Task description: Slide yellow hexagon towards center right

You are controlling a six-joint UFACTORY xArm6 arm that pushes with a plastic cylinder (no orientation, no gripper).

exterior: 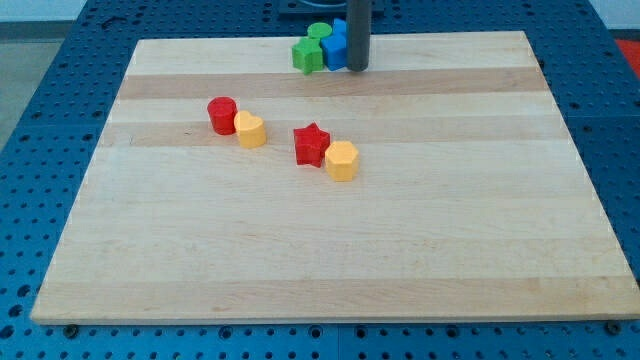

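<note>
My tip (pixel 357 69) carries no gripper, sits far above yellow hexagon (pixel 342 160), w/ red star (pixel 311 144) touching hexagon's left. Risk: approaching from left, tip maybe drags star along too.

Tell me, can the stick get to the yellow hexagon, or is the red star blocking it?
Probably yes. My tip is near the view's top, beside the blue and green blocks. The red star touches the yellow hexagon on its left, so its other sides look reachable.
</note>
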